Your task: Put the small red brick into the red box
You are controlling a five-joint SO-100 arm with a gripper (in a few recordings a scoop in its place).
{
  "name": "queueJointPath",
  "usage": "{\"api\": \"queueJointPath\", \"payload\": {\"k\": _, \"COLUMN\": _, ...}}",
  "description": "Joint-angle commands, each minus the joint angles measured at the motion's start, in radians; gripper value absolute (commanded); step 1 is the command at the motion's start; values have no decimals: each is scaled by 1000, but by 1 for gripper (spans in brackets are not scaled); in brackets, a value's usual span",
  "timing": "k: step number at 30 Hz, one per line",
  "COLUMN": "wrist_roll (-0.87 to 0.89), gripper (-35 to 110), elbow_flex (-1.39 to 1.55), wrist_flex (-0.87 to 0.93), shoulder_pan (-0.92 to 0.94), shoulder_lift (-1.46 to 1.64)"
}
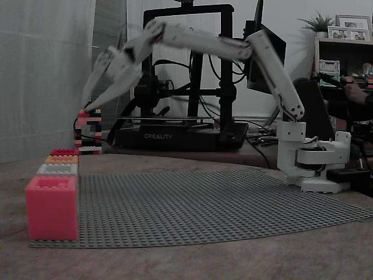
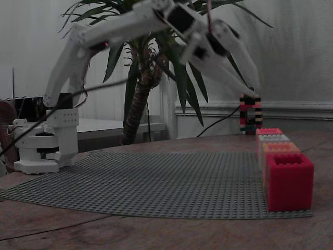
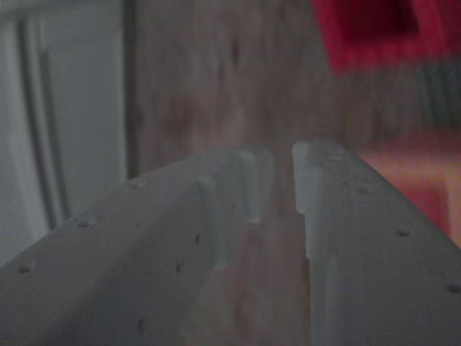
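Fixed view, arm base at right: the white two-finger claw (image 1: 86, 108) hangs in the air, higher than the red open-topped brick box (image 1: 64, 151). That box is the far end of a row of boxes along the edge of the grey studded baseplate (image 1: 204, 201), on the wooden counter (image 1: 186, 262). A small red patch (image 1: 83, 114) sits right at the claw tips, in line with the multicoloured brick stack (image 1: 88, 134) behind the box. I cannot tell whether this is the small red brick or part of the stack.

Fixed view, arm base at left: the red box (image 2: 289, 179) is nearest, with the claw (image 2: 254, 91) high above and beyond it.

Wrist view: the claw (image 3: 284, 155) is clenched to a narrow slit, with nothing seen between the fingers (image 3: 216, 209). The red box (image 3: 374, 32) is at upper right, blurred.
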Motion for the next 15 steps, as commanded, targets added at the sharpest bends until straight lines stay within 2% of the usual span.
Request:
{"api": "queueJointPath", "payload": {"k": 1, "wrist_roll": -3, "gripper": 0, "elbow_flex": 365, "wrist_flex": 34, "shoulder_pan": -29, "shoulder_lift": 425}}
{"api": "queueJointPath", "payload": {"k": 9, "wrist_roll": 18, "gripper": 0, "elbow_flex": 1197, "wrist_flex": 71, "shoulder_pan": -38, "shoulder_lift": 1015}}
{"api": "queueJointPath", "payload": {"k": 15, "wrist_roll": 37, "gripper": 0, "elbow_flex": 1562, "wrist_flex": 126, "shoulder_pan": -43, "shoulder_lift": 1393}}
